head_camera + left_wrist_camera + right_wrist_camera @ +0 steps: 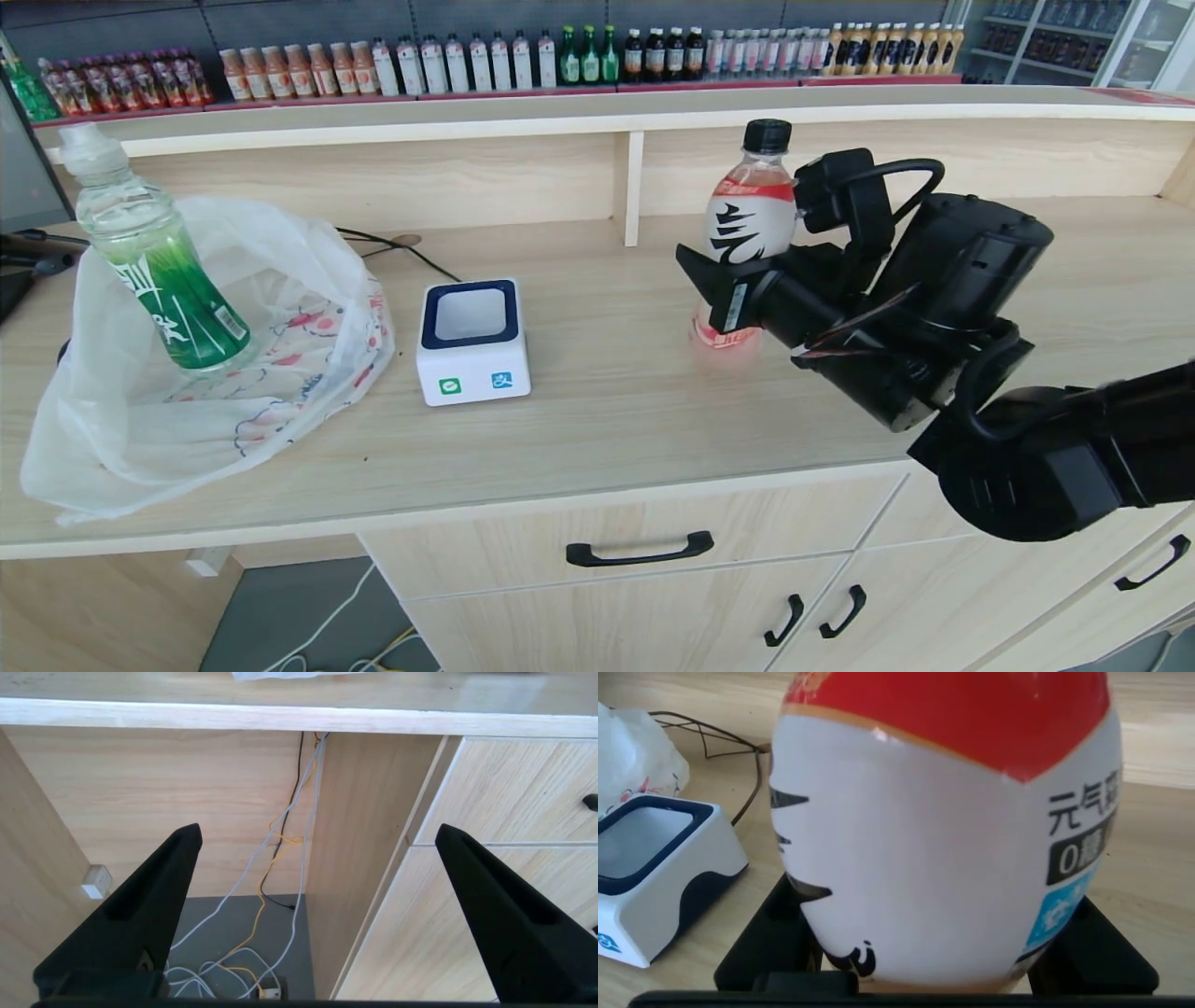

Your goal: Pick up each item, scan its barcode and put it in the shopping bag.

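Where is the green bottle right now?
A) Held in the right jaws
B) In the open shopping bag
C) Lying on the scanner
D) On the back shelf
B: the green bottle stands tilted inside the open shopping bag, on the robot's left of the scanner.

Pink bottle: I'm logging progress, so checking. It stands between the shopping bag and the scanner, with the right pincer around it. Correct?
No. The head view shows the scanner between the shopping bag and the pink bottle, not the bottle in the middle. The right pincer is around the bottle, as you say.
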### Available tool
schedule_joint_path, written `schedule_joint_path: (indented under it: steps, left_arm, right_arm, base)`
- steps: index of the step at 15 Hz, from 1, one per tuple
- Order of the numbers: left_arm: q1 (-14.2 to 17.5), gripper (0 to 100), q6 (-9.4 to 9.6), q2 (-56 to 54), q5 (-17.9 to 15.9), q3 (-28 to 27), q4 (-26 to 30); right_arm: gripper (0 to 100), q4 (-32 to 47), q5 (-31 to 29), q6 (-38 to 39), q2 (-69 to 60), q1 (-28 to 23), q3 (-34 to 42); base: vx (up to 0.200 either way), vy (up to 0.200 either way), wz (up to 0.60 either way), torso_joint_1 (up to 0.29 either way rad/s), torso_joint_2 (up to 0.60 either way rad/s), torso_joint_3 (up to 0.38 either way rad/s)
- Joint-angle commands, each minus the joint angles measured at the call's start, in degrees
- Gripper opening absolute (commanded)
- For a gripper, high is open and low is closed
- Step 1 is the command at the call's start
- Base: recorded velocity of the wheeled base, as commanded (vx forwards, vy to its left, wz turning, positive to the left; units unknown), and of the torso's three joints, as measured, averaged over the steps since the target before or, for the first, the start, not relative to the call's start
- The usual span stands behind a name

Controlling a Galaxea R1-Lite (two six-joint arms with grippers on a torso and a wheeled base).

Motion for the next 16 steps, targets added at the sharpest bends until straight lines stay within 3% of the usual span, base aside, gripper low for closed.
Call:
schedule_joint_path:
  steps: [1, 8, 16]
  left_arm:
    - [0.01, 100, 0.00, -0.02, 0.01, 0.00, -0.02]
    - [0.01, 100, 0.00, -0.02, 0.01, 0.00, -0.02]
    - [0.01, 100, 0.00, -0.02, 0.01, 0.00, -0.02]
  right_arm:
    - [0, -0.96, 0.01, -0.01, -5.07, 0.10, 2.93]
    - [0, -1.23, 0.01, -0.10, -16.76, 2.47, 8.64]
    - [0, -1.75, -0.17, -0.45, -29.33, 3.53, 23.67]
  base:
    - [0.000, 0.000, 0.00, 0.000, 0.00, 0.000]
    - [0.000, 0.000, 0.00, 0.000, 0.00, 0.000]
    - [0.000, 0.000, 0.00, 0.000, 0.00, 0.000]
